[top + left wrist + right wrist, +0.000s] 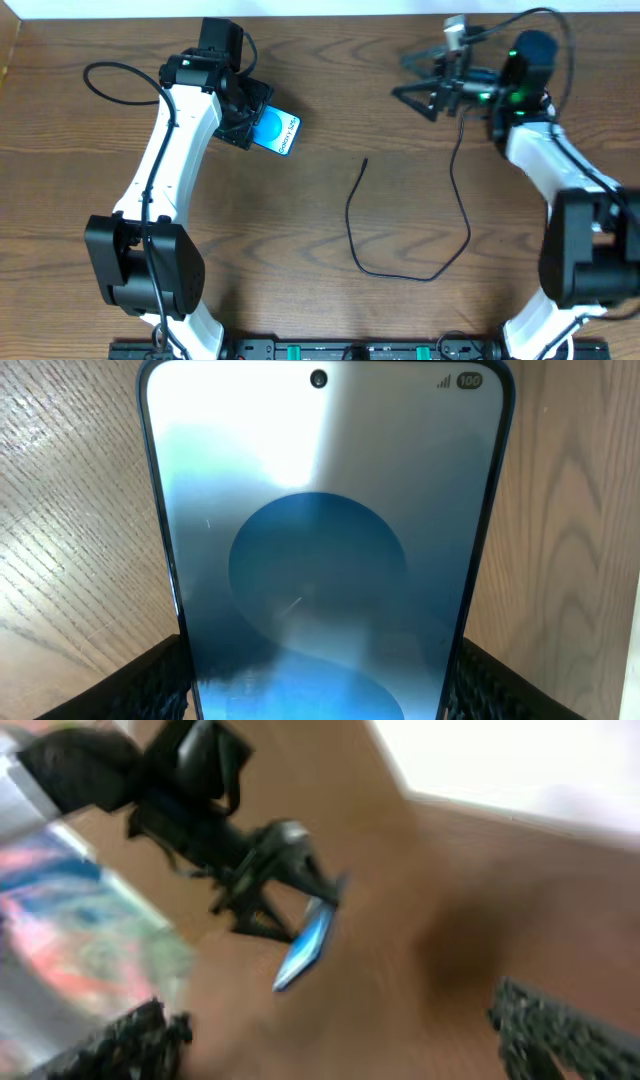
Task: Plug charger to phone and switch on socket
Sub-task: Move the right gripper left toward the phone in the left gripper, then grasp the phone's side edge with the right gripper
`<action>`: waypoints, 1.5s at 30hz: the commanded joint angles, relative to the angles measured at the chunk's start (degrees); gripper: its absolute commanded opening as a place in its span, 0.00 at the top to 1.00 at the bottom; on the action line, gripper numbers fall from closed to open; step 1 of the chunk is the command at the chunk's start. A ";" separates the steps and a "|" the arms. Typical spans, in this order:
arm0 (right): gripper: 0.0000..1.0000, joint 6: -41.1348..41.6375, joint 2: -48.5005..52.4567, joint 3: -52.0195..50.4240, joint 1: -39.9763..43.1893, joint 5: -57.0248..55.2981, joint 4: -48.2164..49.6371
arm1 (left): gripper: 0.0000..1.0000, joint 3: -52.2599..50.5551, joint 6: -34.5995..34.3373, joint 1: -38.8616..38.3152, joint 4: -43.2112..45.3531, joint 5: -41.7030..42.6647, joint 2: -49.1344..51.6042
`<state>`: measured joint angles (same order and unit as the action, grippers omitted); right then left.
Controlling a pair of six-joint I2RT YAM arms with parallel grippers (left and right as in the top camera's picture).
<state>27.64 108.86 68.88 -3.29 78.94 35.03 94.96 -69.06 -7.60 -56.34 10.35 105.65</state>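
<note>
While my left gripper (245, 120) clamps the phone (278, 131) by its edges, my right gripper (400, 77) gapes wide and empty, well apart from that phone.

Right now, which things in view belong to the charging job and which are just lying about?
Job:
phone, held in the left gripper
charger cable, lying on the table
socket: not clearly in view

Just there:
thick black robot cable by the left arm

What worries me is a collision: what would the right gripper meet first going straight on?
Most likely the phone, held by the left gripper across the table; nothing shows in between, though the blurred wrist view leaves depth unclear.
</note>
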 commanded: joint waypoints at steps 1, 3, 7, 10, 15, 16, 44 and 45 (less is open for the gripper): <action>0.01 13.20 3.23 1.07 -2.62 5.05 3.98 | 0.93 0.85 -0.24 0.28 0.02 -0.52 -1.77; 0.01 11.54 4.48 1.07 -3.28 5.01 4.00 | 0.92 0.85 -0.24 0.28 0.02 -0.52 -1.77; 0.01 11.50 5.01 1.07 -3.63 -1.77 3.91 | 0.93 0.85 -0.26 0.28 0.07 -0.52 -1.77; 0.01 15.13 5.05 1.07 -5.09 -7.28 2.21 | 0.93 0.85 -1.86 0.28 0.04 -0.50 -1.77; 0.01 15.15 5.05 1.07 -9.90 -11.58 -3.43 | 0.93 0.85 -7.41 0.28 0.07 -0.09 -1.77; 0.01 15.15 5.05 1.07 -11.23 -11.78 -4.00 | 0.92 0.85 -8.50 0.28 0.07 0.74 -1.77; 0.14 15.63 5.05 1.07 -20.59 -16.35 -11.54 | 0.93 0.85 -16.28 -0.11 1.20 9.97 -1.77; 0.16 15.63 5.05 1.07 -20.70 -16.48 -11.52 | 0.93 0.85 -16.55 -0.26 1.20 9.97 -1.77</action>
<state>43.31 113.62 69.19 -23.14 63.16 23.57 94.96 -84.27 -7.60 -55.35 19.44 105.65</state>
